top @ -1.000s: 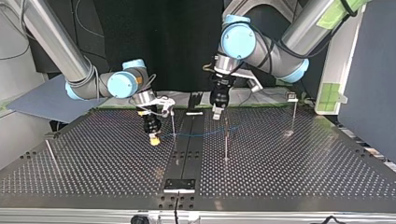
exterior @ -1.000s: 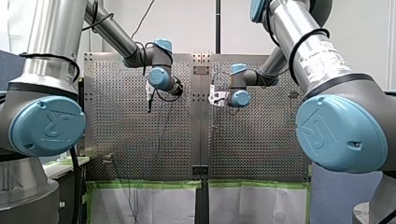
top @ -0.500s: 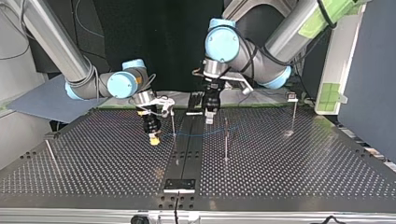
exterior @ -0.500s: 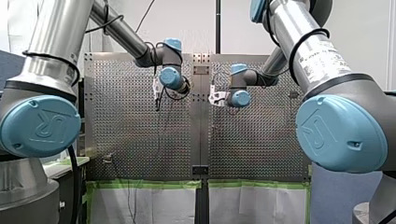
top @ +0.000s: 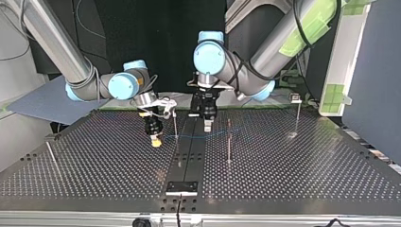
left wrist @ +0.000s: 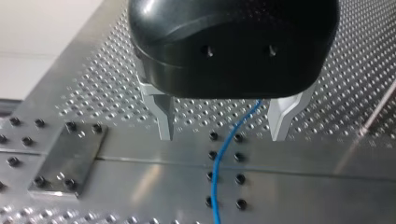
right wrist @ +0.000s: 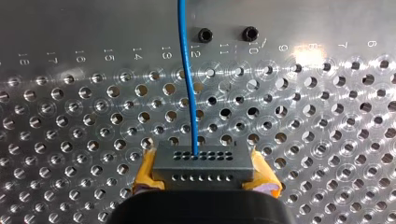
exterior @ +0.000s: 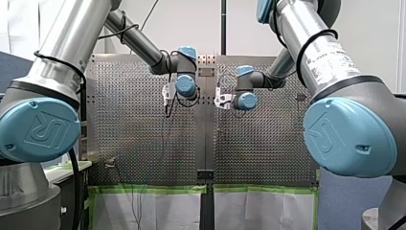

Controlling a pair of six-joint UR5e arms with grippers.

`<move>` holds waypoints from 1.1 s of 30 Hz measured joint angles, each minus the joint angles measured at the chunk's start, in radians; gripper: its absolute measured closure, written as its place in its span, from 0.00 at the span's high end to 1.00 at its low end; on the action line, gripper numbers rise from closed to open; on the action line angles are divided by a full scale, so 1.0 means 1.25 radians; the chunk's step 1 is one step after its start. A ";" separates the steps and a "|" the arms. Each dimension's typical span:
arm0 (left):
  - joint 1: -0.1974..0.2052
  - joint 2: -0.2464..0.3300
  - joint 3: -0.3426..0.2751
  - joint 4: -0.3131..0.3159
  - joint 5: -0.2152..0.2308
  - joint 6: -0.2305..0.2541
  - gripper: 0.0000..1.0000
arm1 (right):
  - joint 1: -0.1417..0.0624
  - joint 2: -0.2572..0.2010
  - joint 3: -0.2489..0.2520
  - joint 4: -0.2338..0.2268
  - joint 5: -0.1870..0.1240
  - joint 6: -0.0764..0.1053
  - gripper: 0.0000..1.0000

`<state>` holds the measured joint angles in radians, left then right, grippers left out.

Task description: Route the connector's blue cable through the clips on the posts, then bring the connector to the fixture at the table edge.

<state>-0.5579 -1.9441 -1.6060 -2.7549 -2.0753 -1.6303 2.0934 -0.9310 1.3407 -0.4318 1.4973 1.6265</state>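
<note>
In the right wrist view my right gripper [right wrist: 205,175] is shut on a grey connector [right wrist: 203,161], yellow pads [right wrist: 145,170] on both its ends. The blue cable [right wrist: 187,79] leaves the connector and runs ahead over the perforated plate. In the top view this gripper [top: 154,138] hovers low beside a thin post [top: 175,124], and the cable [top: 213,134] runs on toward another post [top: 229,142]. My left gripper [left wrist: 224,133] is open, its metal fingers [left wrist: 162,116] straddling the cable [left wrist: 219,163] above the centre strip. It hangs at the table's middle [top: 207,124].
A dark fixture plate [top: 181,187] sits at the table's near edge in the top view. Further posts stand at that view's right [top: 298,116] and left [top: 51,155]. A bolted plate [left wrist: 67,161] lies beside my left gripper.
My left arm has swung toward the top view's left, from beside the right-hand post to above the centre strip. My right gripper and the connector have stayed in place.
</note>
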 joint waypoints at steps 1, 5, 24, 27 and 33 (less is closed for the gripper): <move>0.001 -0.006 0.002 0.000 -0.005 0.000 1.00 | 0.000 0.000 0.000 0.000 0.000 0.000 0.01; 0.008 -0.029 0.006 0.001 -0.021 0.001 1.00 | -0.001 0.000 0.000 0.000 0.000 0.000 0.01; 0.002 -0.058 0.006 0.042 -0.026 0.025 1.00 | -0.002 0.000 0.000 0.009 0.000 -0.001 0.01; 0.001 -0.058 0.006 0.043 -0.036 0.028 1.00 | -0.002 0.000 0.000 0.009 0.000 -0.001 0.01; 0.000 -0.058 0.007 0.049 -0.067 0.029 1.00 | -0.003 0.000 0.000 0.010 0.000 -0.001 0.01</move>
<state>-0.5584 -2.0162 -1.5978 -2.6940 -2.1592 -1.5943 2.0900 -0.9306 1.3404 -0.4194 1.4974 1.6248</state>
